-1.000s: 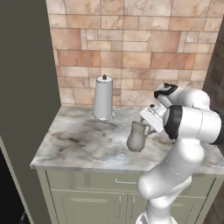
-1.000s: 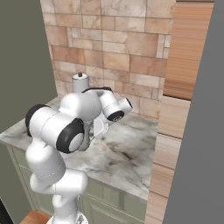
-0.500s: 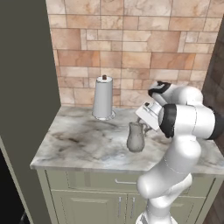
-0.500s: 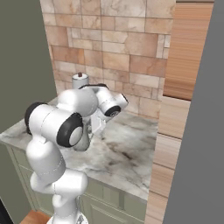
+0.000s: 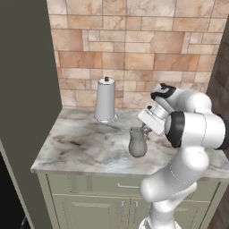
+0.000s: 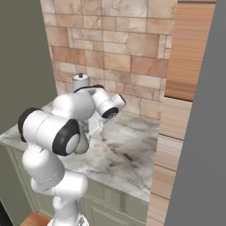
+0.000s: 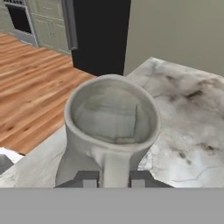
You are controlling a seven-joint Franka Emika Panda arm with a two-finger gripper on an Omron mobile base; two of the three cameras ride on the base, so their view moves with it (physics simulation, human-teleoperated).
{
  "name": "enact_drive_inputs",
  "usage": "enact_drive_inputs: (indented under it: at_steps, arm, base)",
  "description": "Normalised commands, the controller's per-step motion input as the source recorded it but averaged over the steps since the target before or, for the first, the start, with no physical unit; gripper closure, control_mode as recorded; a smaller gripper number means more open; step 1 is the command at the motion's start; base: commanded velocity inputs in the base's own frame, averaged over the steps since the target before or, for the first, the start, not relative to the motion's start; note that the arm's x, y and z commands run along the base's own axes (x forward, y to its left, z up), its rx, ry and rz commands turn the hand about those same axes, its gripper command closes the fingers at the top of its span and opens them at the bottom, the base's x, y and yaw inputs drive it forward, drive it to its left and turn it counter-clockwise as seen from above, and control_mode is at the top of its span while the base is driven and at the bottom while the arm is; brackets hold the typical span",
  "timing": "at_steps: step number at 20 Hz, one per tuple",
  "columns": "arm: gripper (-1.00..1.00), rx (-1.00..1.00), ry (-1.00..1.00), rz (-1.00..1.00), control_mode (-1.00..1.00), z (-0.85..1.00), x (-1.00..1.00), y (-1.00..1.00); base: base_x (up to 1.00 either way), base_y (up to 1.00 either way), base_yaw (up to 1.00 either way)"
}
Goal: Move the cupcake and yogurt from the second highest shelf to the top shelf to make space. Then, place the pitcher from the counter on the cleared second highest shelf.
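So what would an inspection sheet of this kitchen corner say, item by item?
Surface: marble counter, nothing spilled.
Job's things: pitcher upright on the counter, looks empty from above.
Clutter: white cylinder with dark knob at the back, apart from the pitcher.
Gripper: jaws shut on the pitcher's handle, one on each side.
Cables: nothing seen.
Surroundings: stone-tile wall, cabinet doors below, wood floor, tall dark panel on the left.

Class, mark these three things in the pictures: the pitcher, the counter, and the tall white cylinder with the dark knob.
pitcher (image 5: 137,144): left base view, on its belly.
counter (image 5: 80,147): left base view, bare marble top.
white cylinder (image 5: 105,100): left base view, mid-body below the knob.
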Motion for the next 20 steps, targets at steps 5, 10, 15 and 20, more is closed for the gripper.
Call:
enact_drive_inputs:
  at_steps: [5, 10, 15, 20]
  arm:
    - [1.0, 0.0, 0.0, 0.0, -1.0, 0.0, -0.1, 0.02]
    - [1.0, -0.02, 0.0, 0.0, -1.0, 0.45, -0.51, 0.32]
    - [1.0, -0.06, -0.06, 0.0, -1.0, 0.89, -0.71, 0.44]
    - [1.0, -0.09, -0.05, -0.08, -1.0, 0.87, -0.62, 0.55]
  base:
    - [0.0, 0.0, 0.0]
    - [0.0, 0.0, 0.0]
    - [0.0, 0.0, 0.0]
    - [0.0, 0.0, 0.0]
